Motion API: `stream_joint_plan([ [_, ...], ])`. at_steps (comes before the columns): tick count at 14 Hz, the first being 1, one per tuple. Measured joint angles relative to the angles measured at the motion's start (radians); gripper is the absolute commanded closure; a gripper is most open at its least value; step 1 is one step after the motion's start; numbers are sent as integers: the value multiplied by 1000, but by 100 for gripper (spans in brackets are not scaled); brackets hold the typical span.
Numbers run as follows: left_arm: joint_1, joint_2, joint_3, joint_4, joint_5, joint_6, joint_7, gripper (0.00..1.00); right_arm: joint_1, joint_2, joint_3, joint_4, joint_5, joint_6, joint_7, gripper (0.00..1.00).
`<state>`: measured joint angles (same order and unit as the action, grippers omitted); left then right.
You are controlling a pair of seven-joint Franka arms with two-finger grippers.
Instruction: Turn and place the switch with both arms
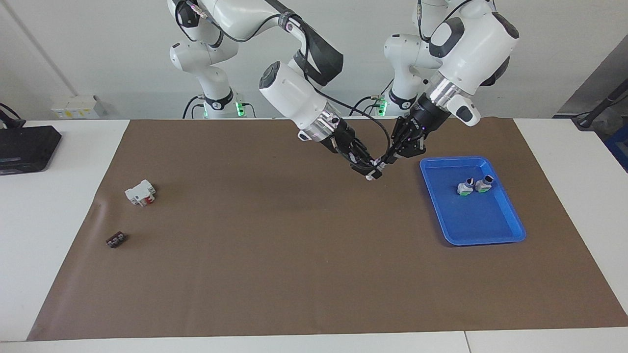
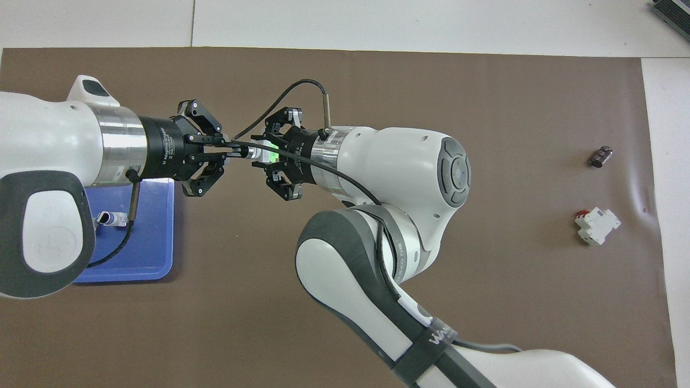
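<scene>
A white-grey switch (image 2: 263, 154) with a green end is held up in the air between my two grippers, over the brown mat beside the blue tray (image 1: 471, 230). My right gripper (image 2: 268, 156) is shut on its green end. My left gripper (image 2: 233, 149) meets it tip to tip and is shut on the black knob end. In the facing view the switch (image 1: 372, 176) shows as a small white piece under the right gripper (image 1: 371, 171) and left gripper (image 1: 387, 159). Two more switches (image 1: 465, 187) (image 1: 484, 184) stand in the tray.
A larger white block with a red part (image 1: 140, 192) and a tiny dark brown piece (image 1: 116, 239) lie on the mat toward the right arm's end. A black device (image 1: 24, 147) sits on the white table at that end. The left arm hides part of the tray (image 2: 145, 253) from overhead.
</scene>
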<state>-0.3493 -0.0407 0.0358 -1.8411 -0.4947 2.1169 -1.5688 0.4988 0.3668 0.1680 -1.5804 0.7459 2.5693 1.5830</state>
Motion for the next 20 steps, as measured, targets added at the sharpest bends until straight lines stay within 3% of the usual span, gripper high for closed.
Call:
stream_joint_plan([
  [5, -2, 0, 0, -5, -14, 26, 217, 100, 0, 0, -3, 1, 0, 4, 0, 100],
  [20, -7, 1, 4, -17, -86, 60, 1163, 100, -4, -7, -6, -6, 0, 2, 0, 100],
])
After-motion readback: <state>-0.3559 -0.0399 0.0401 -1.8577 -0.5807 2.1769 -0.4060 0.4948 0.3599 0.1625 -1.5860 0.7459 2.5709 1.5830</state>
